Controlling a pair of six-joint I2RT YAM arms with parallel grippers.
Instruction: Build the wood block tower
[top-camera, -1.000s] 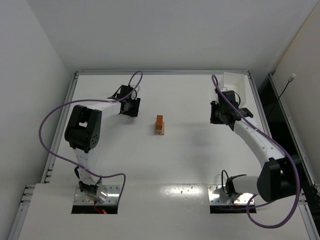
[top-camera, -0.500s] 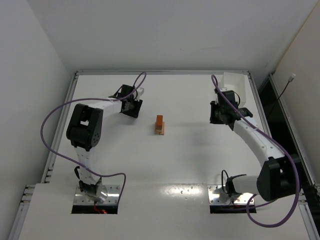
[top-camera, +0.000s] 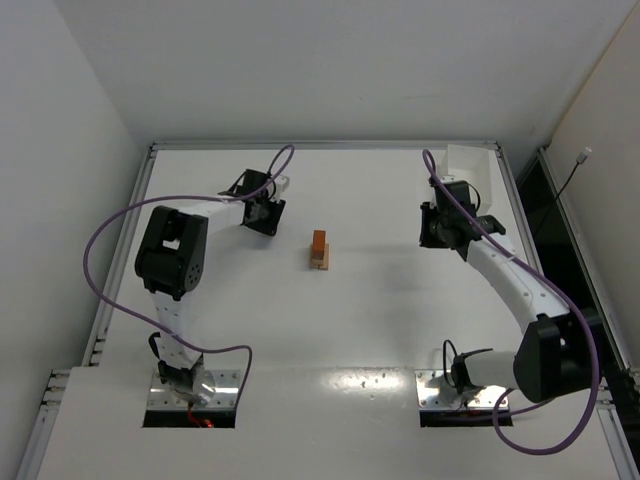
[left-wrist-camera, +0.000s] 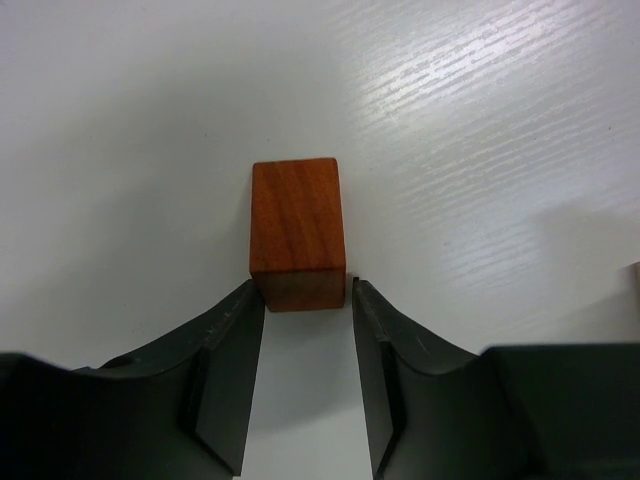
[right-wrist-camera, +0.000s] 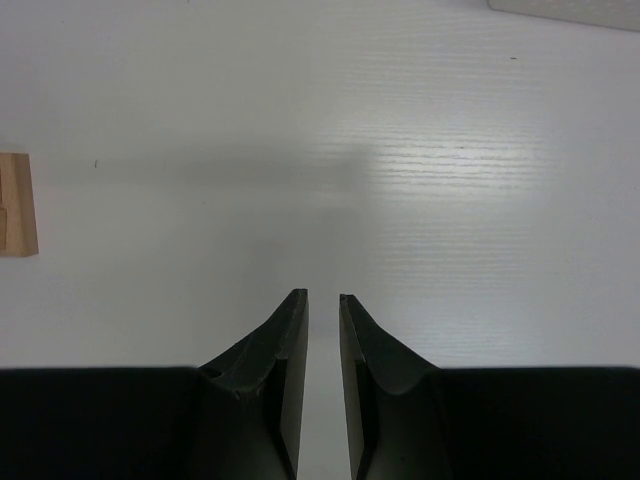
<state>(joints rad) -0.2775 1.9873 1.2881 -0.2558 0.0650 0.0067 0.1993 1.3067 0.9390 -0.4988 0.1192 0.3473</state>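
White walls stand around a flat white table (top-camera: 380, 320), and two robot arms are fixed at its near edge. Near the middle of the table stands the little tower (top-camera: 319, 250). It has a pale wood piece at the bottom and a red-orange piece on top. The left arm bends out to the far left part of the table, well apart from the tower. From its wrist camera, the left gripper (left-wrist-camera: 305, 292) has a red-orange block (left-wrist-camera: 296, 215) lying flat on the table between its two black fingers (left-wrist-camera: 232, 340). The jaws are partly open, just wider than the block, and the tips are at both sides of its near end, but the block is not pinched yet. The rest of the block sticks out in front of the tips. The right arm reaches to the far right side, near a white box (top-camera: 472, 170) in the corner. The right gripper (right-wrist-camera: 322, 298) points down at bare table. Its jaws are almost together, with only a thin slit between them, and they hold nothing. A pale wood piece (right-wrist-camera: 15, 205) shows at the left edge of the right wrist view.
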